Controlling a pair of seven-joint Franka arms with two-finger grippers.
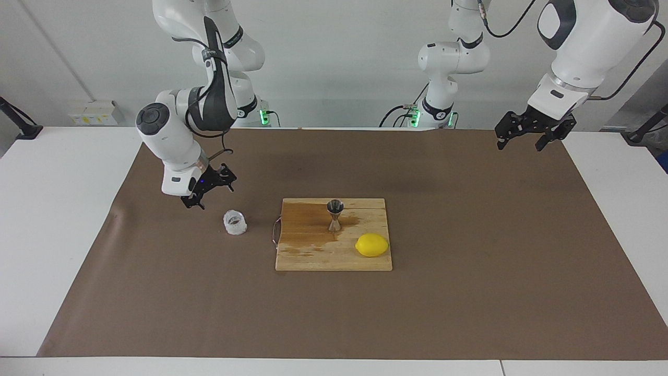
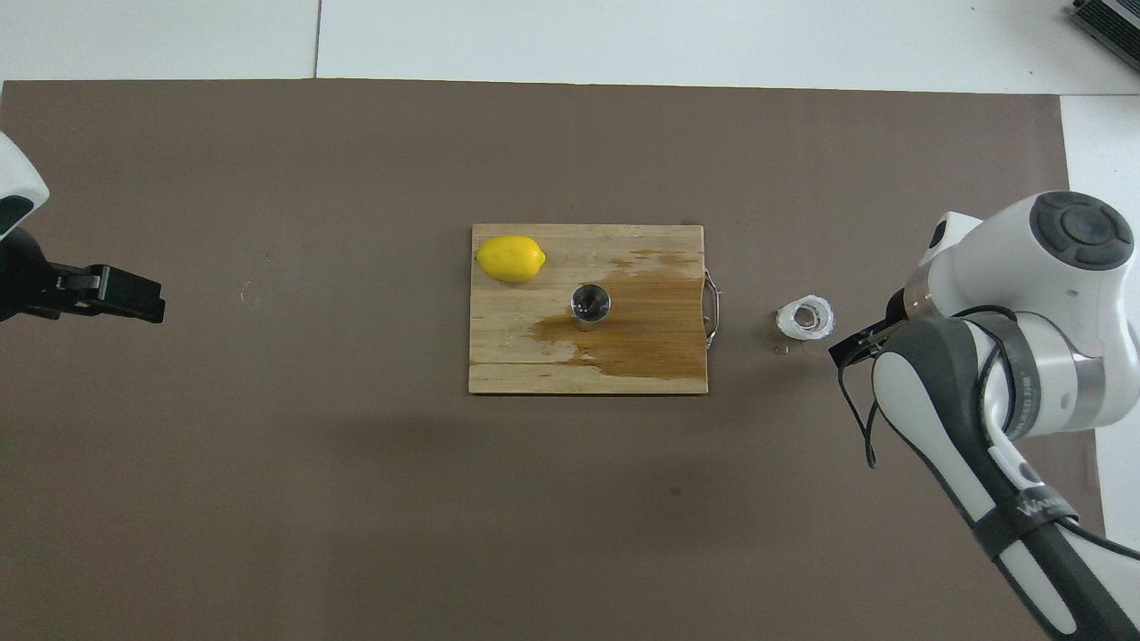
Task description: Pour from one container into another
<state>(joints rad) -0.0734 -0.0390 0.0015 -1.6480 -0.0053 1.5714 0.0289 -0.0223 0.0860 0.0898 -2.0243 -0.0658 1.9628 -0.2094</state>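
The clear crinkled cup [image 1: 235,222] [image 2: 805,318] stands upright on the brown mat, beside the board's handle toward the right arm's end. The steel hourglass jigger [image 1: 334,214] [image 2: 590,304] stands upright on the wooden board [image 1: 313,258] [image 2: 517,356], in a wet brown stain. My right gripper [image 1: 209,191] hangs open and empty well above the mat, apart from the cup. In the overhead view the arm hides most of it, and only one of its fingers [image 2: 852,344] shows. My left gripper [image 1: 527,137] [image 2: 147,303] waits open and empty, raised over the mat's edge at the left arm's end.
A yellow lemon [image 1: 372,245] [image 2: 509,258] lies on the board's corner, farther from the robots than the jigger. The board's metal handle [image 2: 712,308] points at the cup. A few drops mark the mat [image 2: 783,348] beside the cup.
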